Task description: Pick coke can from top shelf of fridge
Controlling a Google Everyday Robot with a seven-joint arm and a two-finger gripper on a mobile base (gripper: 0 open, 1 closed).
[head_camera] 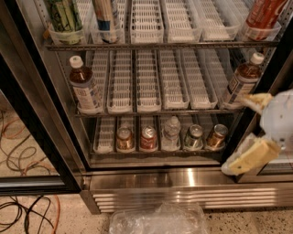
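The coke can (263,13), red with white script, stands in a white tray at the far right of the top shelf (160,45), cut off by the upper edge of the view. The fridge (183,180) is open, with its steel base below. My gripper (236,133) is at the right edge, in front of the door frame at the height of the lower racks, well below the coke can. Its two cream fingers (251,156) are spread apart and hold nothing.
A green can (64,16) and a striped can (106,16) stand at the top left. Brown tea bottles (84,87) (242,80) flank the middle rack. The bottom rack holds several cans and a water bottle (171,132). Cables (23,151) and a plastic bag (158,219) lie on the floor.
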